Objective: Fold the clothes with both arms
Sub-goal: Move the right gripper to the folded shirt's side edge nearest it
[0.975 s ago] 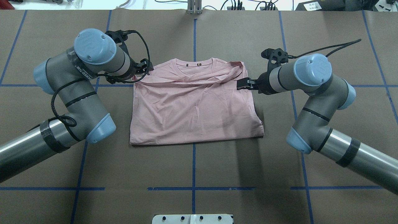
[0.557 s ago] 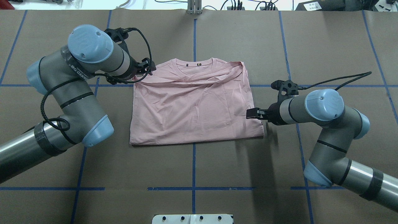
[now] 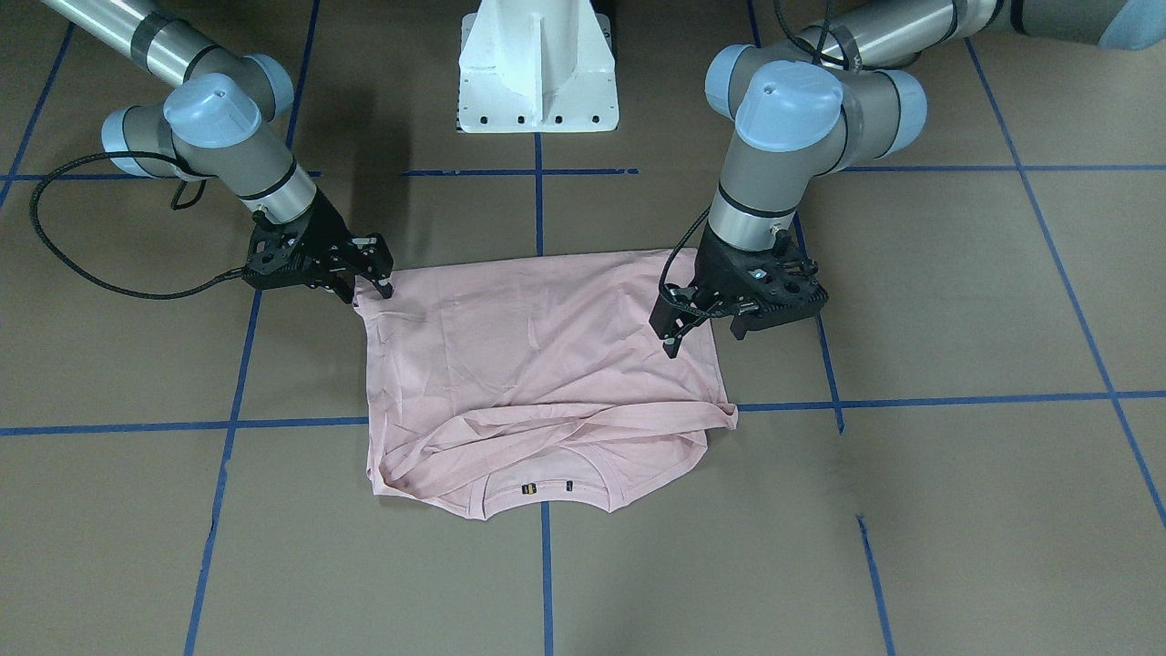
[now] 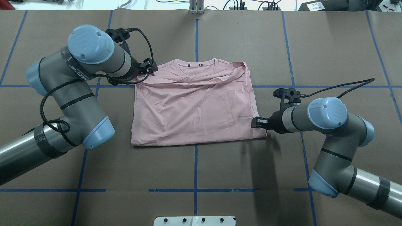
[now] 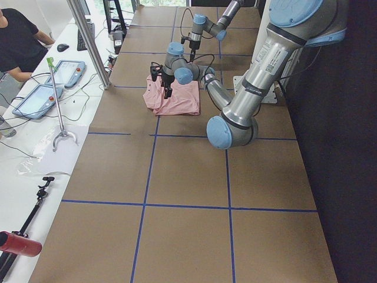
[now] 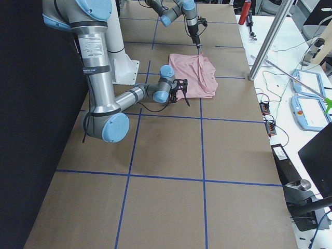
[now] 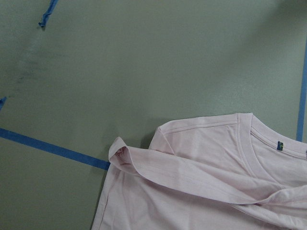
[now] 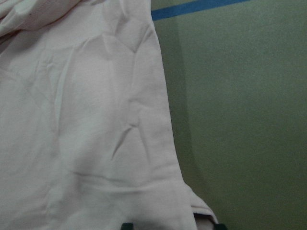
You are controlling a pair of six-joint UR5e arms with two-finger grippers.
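The pale pink T-shirt (image 4: pixel 194 106) lies flat on the brown table, collar (image 4: pixel 196 62) away from the robot and both sleeves folded inward across the chest. My left gripper (image 4: pixel 148 69) hovers open at the shirt's far left shoulder; the left wrist view shows that shoulder (image 7: pixel 192 139) and the folded sleeve tip below, with no fingers in it. My right gripper (image 4: pixel 253 122) is closing at the near right hem corner (image 8: pixel 192 206), fingers either side of the edge. From across the table the left gripper (image 3: pixel 701 335) and right gripper (image 3: pixel 372 284) both show spread fingers above the T-shirt (image 3: pixel 537 364).
The white pedestal base (image 3: pixel 537 73) stands at the robot's side of the table. Blue tape lines (image 4: pixel 195 163) grid the brown surface. A side bench carries tablets (image 5: pixel 35 100), and a person (image 5: pixel 17 41) sits beyond an aluminium post (image 5: pixel 88 41).
My right gripper has pulled back from the far right shoulder, along the shirt's right edge, to the near hem corner. The left gripper has barely shifted.
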